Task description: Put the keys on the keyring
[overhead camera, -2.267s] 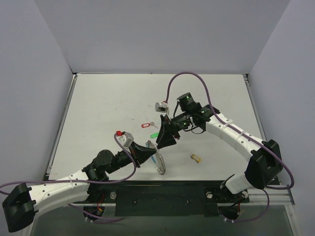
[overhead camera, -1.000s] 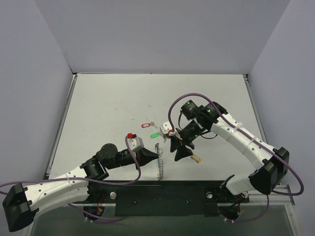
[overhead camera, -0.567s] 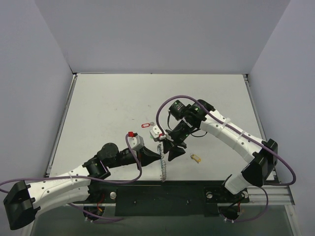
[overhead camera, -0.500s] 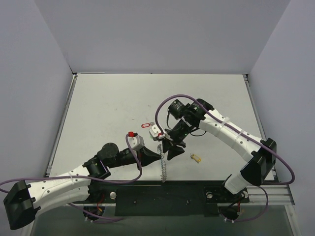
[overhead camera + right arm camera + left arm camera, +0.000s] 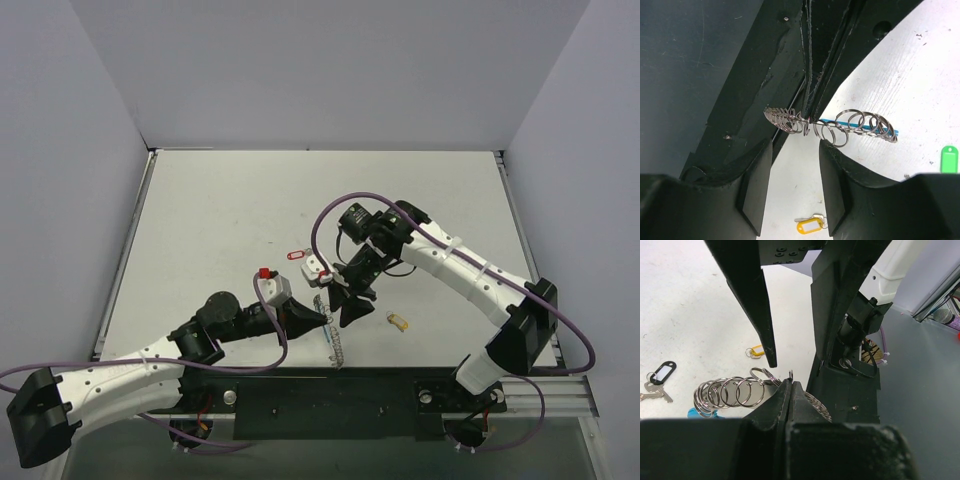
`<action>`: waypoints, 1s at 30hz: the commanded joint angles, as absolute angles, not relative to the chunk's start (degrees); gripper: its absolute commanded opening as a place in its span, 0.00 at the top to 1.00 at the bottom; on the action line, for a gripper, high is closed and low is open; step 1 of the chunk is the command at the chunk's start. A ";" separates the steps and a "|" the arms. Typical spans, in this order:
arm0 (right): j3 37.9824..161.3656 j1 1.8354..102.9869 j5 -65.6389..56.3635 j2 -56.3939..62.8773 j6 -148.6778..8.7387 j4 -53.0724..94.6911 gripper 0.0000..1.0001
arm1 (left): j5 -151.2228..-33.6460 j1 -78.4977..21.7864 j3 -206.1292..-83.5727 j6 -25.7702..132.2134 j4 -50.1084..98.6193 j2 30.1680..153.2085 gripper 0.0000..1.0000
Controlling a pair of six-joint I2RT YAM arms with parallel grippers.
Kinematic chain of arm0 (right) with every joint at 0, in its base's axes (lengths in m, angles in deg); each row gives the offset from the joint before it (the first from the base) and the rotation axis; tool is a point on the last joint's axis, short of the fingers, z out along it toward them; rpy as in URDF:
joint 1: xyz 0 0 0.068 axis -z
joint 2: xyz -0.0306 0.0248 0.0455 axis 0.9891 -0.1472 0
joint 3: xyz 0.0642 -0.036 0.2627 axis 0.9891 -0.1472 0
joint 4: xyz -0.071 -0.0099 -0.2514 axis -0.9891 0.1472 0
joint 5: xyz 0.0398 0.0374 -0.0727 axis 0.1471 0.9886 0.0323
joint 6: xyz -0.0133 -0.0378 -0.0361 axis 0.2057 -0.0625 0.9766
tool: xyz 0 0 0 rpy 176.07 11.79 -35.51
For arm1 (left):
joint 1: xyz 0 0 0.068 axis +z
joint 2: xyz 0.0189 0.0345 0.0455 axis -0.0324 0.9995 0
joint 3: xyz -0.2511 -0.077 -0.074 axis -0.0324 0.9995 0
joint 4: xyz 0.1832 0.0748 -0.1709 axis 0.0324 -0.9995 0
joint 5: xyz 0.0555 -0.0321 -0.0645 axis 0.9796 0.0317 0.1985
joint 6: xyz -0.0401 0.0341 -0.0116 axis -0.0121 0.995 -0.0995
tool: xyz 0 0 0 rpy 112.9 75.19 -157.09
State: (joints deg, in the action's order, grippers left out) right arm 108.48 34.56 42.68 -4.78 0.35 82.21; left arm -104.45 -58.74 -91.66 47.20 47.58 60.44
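Soft, even overhead light casts only faint shadows; both wrist views blur in their dark near foregrounds.

Keyring (image 5: pixel 333 338): large loop of silvery coiled wire with a blue plastic segment. From above it shows edge-on as a narrow strip running near to far, at the middle of the table's near edge. One coil is pinched in the left gripper (image 5: pixel 790 389).
Red key (image 5: pixel 296 254): flat on the table, far-left of the keyring, apart from it.
Yellow key (image 5: pixel 398 321): flat, right of the keyring, apart.
Green key (image 5: pixel 949 158): only the tag shows, lying flat.
Black key (image 5: pixel 662 374): black tag with a white label, silver blade beside it, flat, apart from the coils.
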 commanded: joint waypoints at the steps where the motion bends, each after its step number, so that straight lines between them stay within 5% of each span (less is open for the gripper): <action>1: 108.33 34.25 46.17 -6.12 0.92 84.99 0.62 | -105.88 -58.63 -92.02 49.33 51.69 58.30 1.00; 30: 94.44 57.80 49.68 2.93 6.71 87.63 0.47 | -106.76 -63.64 -106.51 92.39 19.26 57.59 1.00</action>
State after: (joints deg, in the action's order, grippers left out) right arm 95.61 56.48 48.10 2.15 3.04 86.23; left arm -105.76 -62.54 -102.44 85.75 21.62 57.32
